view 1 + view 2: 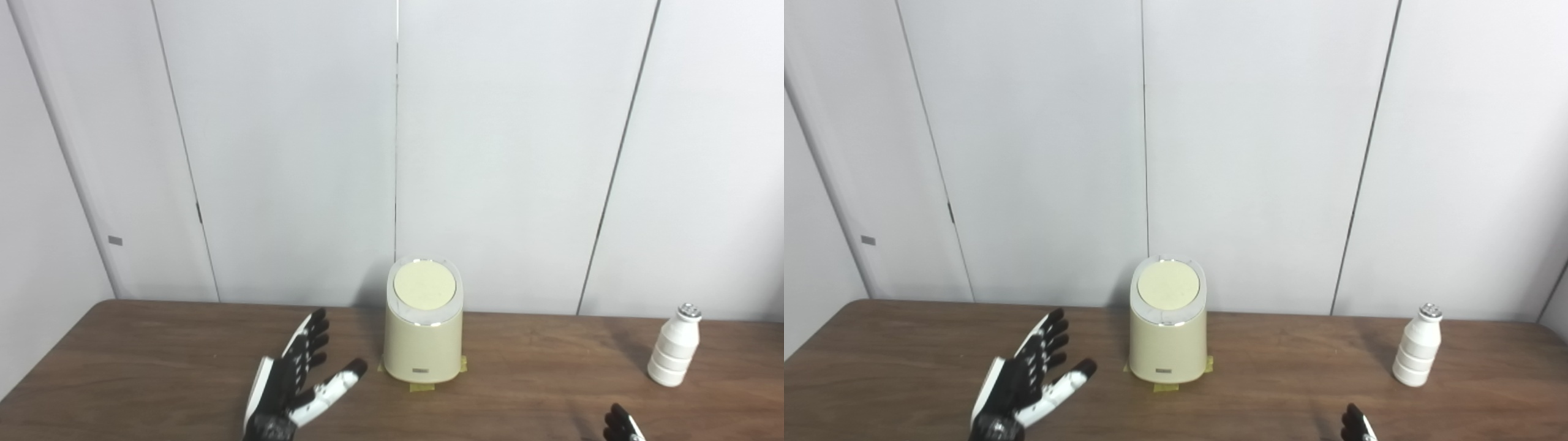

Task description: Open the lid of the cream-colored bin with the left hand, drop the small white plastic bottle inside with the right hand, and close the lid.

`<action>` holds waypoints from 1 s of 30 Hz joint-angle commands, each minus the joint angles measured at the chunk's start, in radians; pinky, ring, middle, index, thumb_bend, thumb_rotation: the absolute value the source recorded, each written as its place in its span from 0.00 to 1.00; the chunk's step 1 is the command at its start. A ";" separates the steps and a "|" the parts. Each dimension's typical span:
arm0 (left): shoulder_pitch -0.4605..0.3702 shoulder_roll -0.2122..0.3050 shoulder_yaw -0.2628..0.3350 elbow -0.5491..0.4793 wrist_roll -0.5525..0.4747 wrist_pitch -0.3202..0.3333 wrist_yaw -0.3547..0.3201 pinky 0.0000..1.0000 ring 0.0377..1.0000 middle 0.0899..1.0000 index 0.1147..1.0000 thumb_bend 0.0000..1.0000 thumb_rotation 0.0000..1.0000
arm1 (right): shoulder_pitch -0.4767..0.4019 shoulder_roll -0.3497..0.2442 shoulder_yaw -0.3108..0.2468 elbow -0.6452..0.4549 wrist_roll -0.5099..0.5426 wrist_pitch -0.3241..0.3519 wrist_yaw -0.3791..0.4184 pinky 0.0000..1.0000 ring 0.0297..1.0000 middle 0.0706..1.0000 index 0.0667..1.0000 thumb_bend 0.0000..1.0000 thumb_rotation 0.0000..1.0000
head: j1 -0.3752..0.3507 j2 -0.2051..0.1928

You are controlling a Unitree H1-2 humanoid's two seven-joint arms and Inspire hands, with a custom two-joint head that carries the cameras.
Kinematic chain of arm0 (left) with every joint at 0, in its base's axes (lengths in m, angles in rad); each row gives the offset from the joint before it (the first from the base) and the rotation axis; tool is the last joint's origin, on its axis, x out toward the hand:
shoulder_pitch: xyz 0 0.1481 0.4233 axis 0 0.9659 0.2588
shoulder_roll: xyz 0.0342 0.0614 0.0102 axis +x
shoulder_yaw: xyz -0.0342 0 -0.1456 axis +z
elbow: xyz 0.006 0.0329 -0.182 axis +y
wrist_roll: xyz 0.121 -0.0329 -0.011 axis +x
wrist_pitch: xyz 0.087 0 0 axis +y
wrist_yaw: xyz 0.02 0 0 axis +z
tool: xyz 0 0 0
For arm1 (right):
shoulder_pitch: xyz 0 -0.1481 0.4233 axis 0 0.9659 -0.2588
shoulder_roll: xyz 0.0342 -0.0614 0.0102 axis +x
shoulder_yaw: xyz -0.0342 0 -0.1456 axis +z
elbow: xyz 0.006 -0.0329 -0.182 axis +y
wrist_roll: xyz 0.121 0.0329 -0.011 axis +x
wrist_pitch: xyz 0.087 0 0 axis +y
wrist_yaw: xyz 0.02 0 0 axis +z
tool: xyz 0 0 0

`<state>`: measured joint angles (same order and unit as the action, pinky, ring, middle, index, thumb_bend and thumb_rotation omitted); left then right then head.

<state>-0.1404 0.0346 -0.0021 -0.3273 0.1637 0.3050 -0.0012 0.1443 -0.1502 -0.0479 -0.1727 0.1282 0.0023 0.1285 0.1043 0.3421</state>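
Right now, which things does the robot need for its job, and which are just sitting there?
Needed: cream-colored bin, its lid (closed), small white plastic bottle, left hand, right hand.

Just there: wooden table, tape under the bin, white wall panels.

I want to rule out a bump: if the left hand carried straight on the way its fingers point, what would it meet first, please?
Probably nothing on the table: the open left hand points up and away, passing left of the cream-colored plastic bin toward the white wall panels; depth is unclear.

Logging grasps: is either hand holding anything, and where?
Left hand holds nothing, fingers spread. Right hand is mostly out of frame; cannot tell. Bottle stands untouched.
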 commanded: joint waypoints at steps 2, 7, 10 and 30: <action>-0.103 0.013 0.004 -0.019 0.019 0.020 0.008 0.89 0.90 0.91 0.92 0.82 0.37 | 0.003 0.018 0.014 0.035 0.009 -0.014 0.008 0.99 1.00 1.00 1.00 0.57 1.00 | 0.002 -0.002; -0.188 0.062 -0.024 0.004 0.079 0.075 -0.012 0.82 0.88 0.89 0.91 0.81 0.39 | -0.002 0.019 0.015 0.039 0.001 -0.005 0.002 0.98 1.00 1.00 1.00 0.58 1.00 | -0.001 0.003; -0.233 0.084 -0.035 0.022 0.084 0.099 -0.029 0.80 0.87 0.88 0.90 0.82 0.37 | -0.006 0.018 0.018 0.040 -0.006 -0.006 0.002 0.98 1.00 1.00 1.00 0.59 1.00 | -0.002 0.005; -0.510 0.180 -0.131 0.287 0.212 0.095 -0.103 0.78 0.84 0.86 0.88 0.90 0.34 | -0.050 0.043 0.043 0.067 -0.043 -0.012 0.002 0.96 1.00 1.00 1.00 0.53 1.00 | -0.036 0.008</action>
<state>-0.5841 0.2044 -0.1302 -0.0360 0.3594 0.4450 -0.1202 0.0891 -0.1296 -0.0230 -0.1385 0.0787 0.0061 0.1260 0.0675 0.3513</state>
